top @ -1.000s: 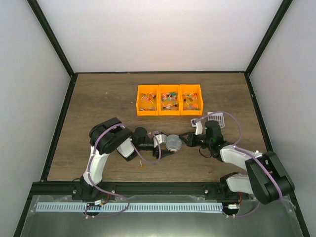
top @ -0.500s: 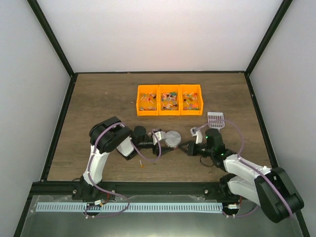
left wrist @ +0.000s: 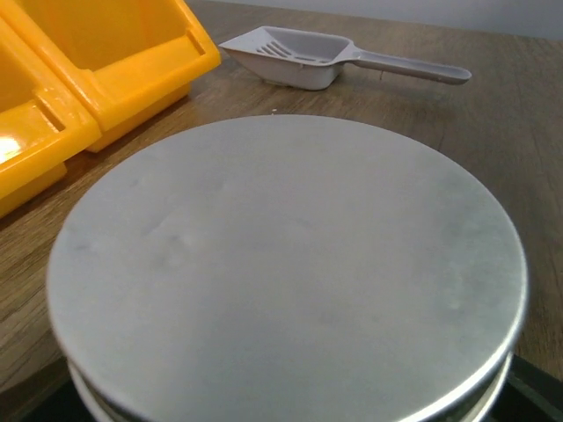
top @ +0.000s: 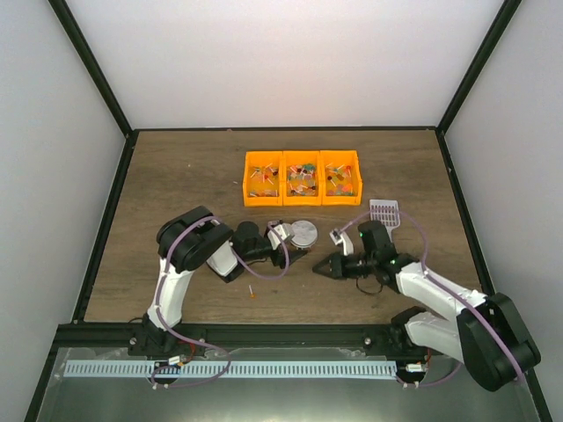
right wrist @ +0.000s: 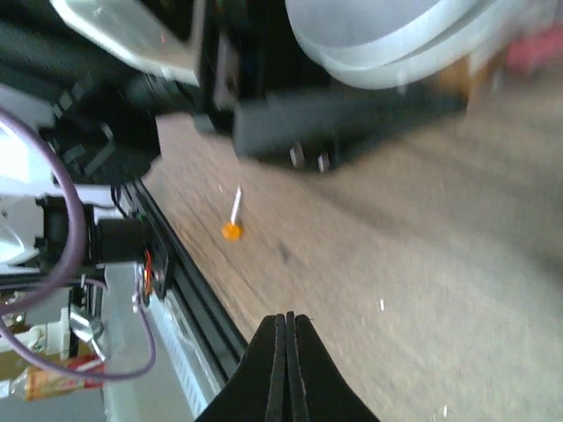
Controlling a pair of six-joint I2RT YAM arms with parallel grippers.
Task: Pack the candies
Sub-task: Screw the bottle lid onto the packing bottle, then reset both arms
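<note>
Nearest the arm bases, a stray orange candy lies on the wooden table, off to the side of the right pincer and apart from it. That pincer is shut tight, tip to tip, with nothing in it, and hangs low over the wood.

Just beyond it, the left pincer has its jaws spread wide around a lidded round container, without gripping it. The metal lid fills the left wrist view. Further out and to the right of the container lies the grey slotted scoop. Furthest off is the orange three-part bin, with the rest of the candies spread across its compartments.

The step looks like handling the closed container. It wants leaving level on bare wood, away from the scoop. If the loose sweet is to be recovered, the right pincer must open before it descends.

The lid hides whatever is inside, so I cannot tell how full the container is. The left fingers are only partly visible in their own camera, and the right wrist view is blurred.
</note>
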